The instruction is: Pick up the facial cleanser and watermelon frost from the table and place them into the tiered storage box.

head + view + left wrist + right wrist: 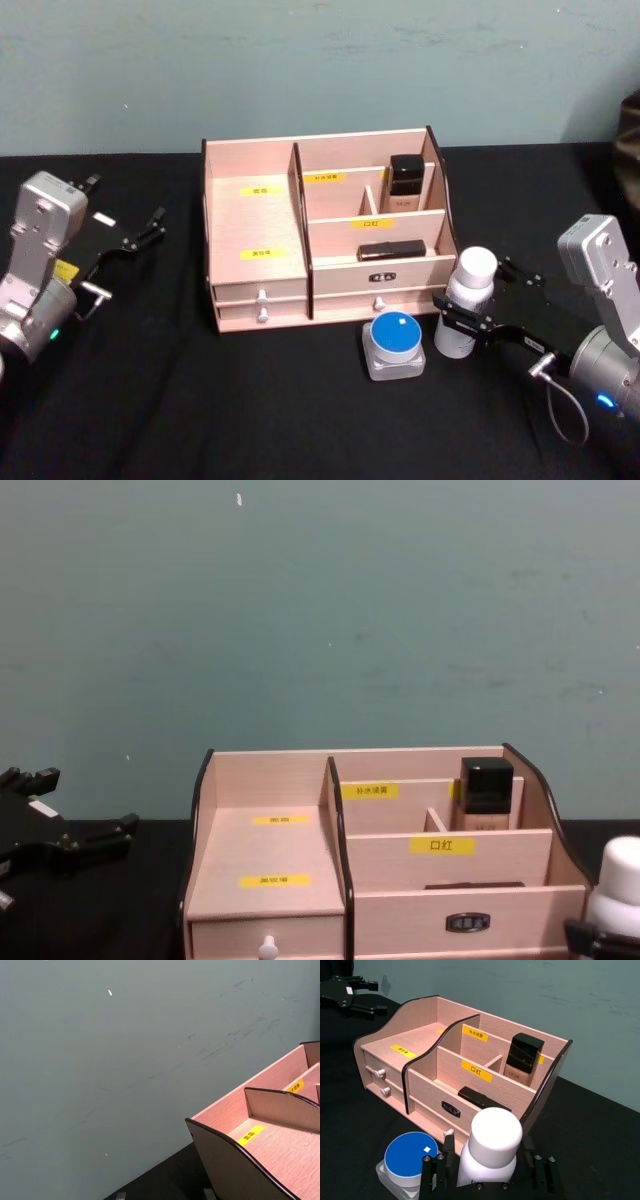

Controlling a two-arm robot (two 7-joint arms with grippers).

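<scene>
The facial cleanser, a white bottle with a rounded cap, stands upright on the black table just right of the tiered storage box. My right gripper reaches in from the right and is still open around the bottle's body; the right wrist view shows the facial cleanser with a finger to each side. The watermelon frost, a squat clear jar with a blue lid, sits in front of the box and left of the bottle. My left gripper hangs open at the far left, apart from the box.
A beige bottle with a black cap stands in the box's back right compartment. A flat black item lies in the front right one. The two stepped left compartments hold nothing. The teal wall rises close behind the box.
</scene>
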